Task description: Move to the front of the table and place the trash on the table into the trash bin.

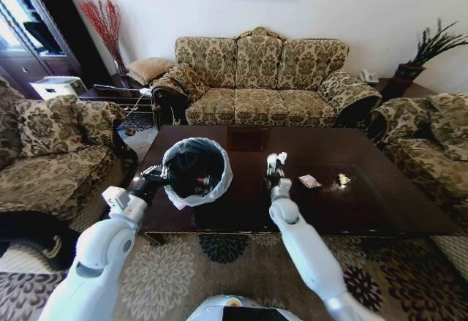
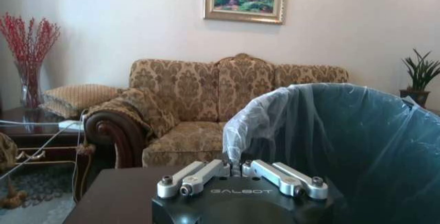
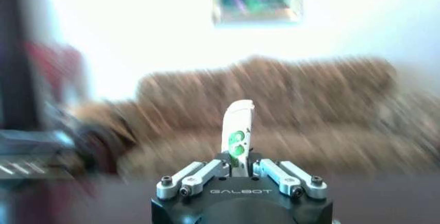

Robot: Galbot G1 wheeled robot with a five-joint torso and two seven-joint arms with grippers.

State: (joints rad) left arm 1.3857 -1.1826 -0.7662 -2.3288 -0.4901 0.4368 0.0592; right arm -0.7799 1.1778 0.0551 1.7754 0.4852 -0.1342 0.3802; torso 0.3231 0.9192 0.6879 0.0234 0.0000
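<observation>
Two grippers are at work over the table [image 1: 395,204]. On our left side, the left gripper [image 1: 162,175] is pinched closed on the rim of the trash bin [image 1: 196,171], gripping the whitish bag liner w/ the bin held up above the near left part of the tabletop, its mouth tipped toward the head cam. Inside we see a few bits of trash at the bottom, incl. something red, too small to tell apart. In the left wrist view the left gripper [image 2: 238,168] sits w/ its fingers drawn together on the liner edge, and the trash bin [image 2: 343,147] wall rises right beside it. The right gripper [image 1: 276,166] is just right of the bin, near but not touching it, raised over the table's middle, closed on a small white wrapper [image 1: 277,159] that sticks up from betw. the fingers. The right wrist view shows the right gripper [image 3: 238,168] clamped on that wrapper [image 3: 238,134]: a narrow white strip w/ green print, standing upright. Further right on the tabletop lie two more trash pieces, well apart from both grippers: a small pinkish-white packet [image 1: 309,181] and, near it, a crumpled pale scrap [image 1: 343,180]. A patterned sofa [image 1: 259,80] stands behind the table.
</observation>
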